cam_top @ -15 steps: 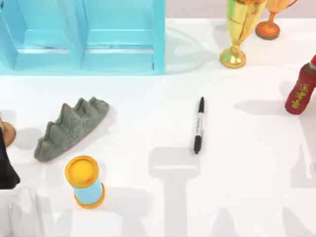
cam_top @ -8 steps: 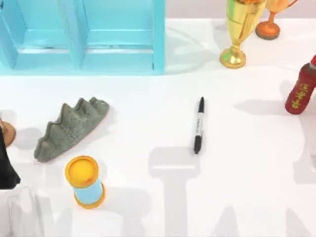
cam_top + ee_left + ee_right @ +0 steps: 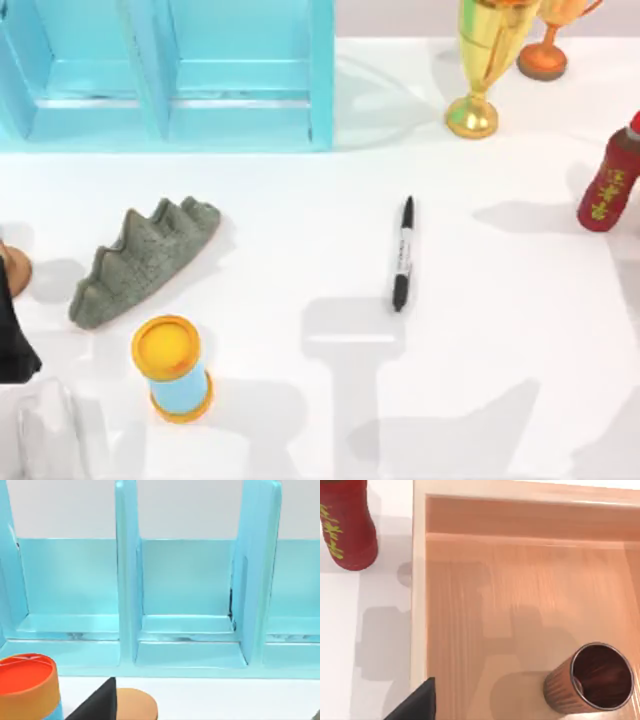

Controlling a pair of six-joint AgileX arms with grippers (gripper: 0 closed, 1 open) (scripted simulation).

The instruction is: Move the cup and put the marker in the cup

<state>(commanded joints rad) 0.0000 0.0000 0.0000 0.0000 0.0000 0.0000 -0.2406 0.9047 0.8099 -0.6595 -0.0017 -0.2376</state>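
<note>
The marker lies flat on the white table right of centre, black with a white label band, its length running front to back. The cup, a ribbed pinkish-brown tumbler with a dark inside, stands upright on the floor of a wooden tray in the right wrist view. A dark part of my right gripper shows at that view's edge, well apart from the cup. My left gripper sits at the table's far left edge, far from the marker.
A blue shelf unit stands at the back left. A grey jagged rock and a blue cylinder with yellow ends are front left. Gold trophies stand at the back, and a red bottle at the right.
The arm shadow at the table's lower right has spread toward the left. The marker and the other objects have not moved, and the left arm has stayed in place.
</note>
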